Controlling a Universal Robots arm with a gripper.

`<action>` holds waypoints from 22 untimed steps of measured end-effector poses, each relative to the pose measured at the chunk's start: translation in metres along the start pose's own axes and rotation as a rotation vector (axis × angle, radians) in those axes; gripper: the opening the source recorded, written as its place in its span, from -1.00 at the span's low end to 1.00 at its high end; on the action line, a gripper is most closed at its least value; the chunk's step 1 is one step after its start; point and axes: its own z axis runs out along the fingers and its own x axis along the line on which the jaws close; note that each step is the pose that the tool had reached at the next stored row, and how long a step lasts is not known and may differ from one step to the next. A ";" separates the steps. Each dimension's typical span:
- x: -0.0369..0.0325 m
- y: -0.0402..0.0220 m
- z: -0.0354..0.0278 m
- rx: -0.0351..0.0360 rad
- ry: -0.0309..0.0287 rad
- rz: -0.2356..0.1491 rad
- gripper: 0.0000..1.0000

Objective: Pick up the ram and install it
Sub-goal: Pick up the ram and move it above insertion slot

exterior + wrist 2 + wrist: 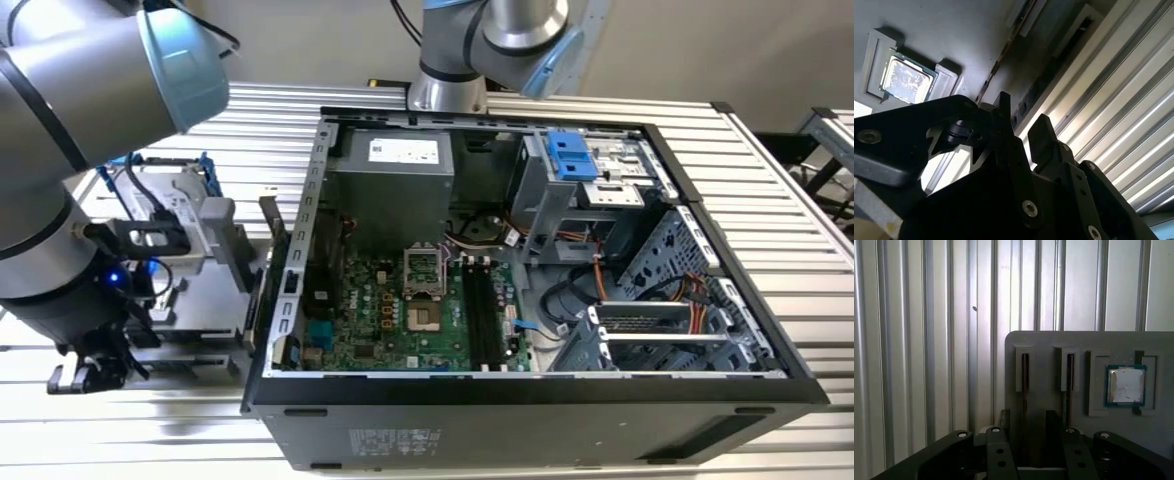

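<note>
My claw (pixel 1027 415) is open, with a gap wider than the stick, and holds nothing. The ram (pixel 1025 372) stands on edge in the grey holder (pixel 1044 345), in line with that gap, and its long axis runs along my fingers' (pixel 1004 420) faces. In the exterior view I hang at eight o'clock from the computer case (pixel 534 420) (its black slots (pixel 487 310) are well apart).

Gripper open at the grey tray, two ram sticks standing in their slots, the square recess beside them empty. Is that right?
Not quite. The square recess is not empty: the processor chip sits in it, as the first wrist view shows. The rest holds: the gripper is open at the grey tray, with two ram sticks standing in their slots.
</note>
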 end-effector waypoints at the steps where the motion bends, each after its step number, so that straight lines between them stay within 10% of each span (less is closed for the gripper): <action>1: 0.0000 0.0000 0.0012 0.0000 0.0000 0.000 1.00; 22: -0.0006 -0.0001 0.0045 0.0002 -0.0002 -0.003 1.00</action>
